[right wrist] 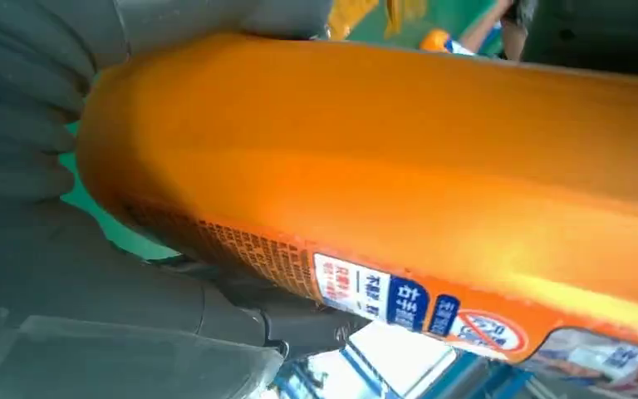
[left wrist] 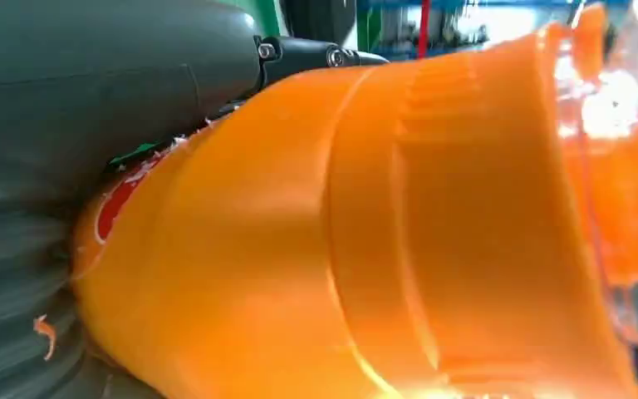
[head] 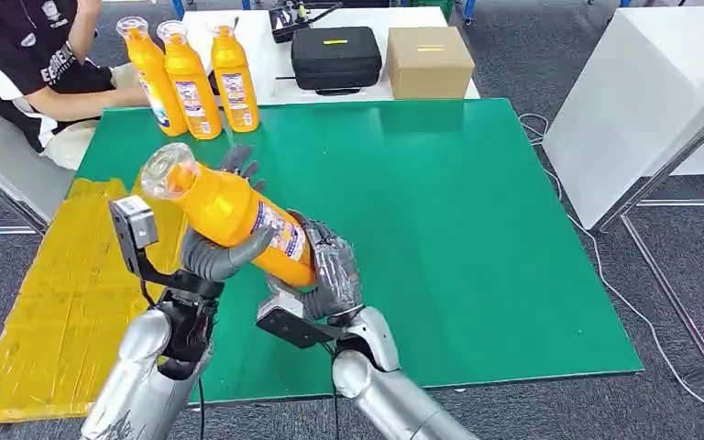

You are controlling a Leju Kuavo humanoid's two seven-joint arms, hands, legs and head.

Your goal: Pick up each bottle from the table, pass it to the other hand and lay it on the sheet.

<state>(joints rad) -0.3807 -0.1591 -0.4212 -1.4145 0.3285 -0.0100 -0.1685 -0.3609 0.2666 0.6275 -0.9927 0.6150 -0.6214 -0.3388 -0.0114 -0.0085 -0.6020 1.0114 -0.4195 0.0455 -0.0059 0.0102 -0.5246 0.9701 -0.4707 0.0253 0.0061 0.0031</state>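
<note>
An orange bottle with a clear cap hangs tilted above the green table, cap toward the upper left. My left hand wraps its upper body and my right hand grips its base end. Both hands hold it at once. Up close the bottle lies against my left hand, and its labelled side lies in my right hand. Three more orange bottles stand upright at the table's far left corner. The yellow sheet lies on the left side of the table.
A person in dark clothes sits at the far left beside the standing bottles. A black case and a cardboard box rest on a white table behind. A white table and cables stand to the right.
</note>
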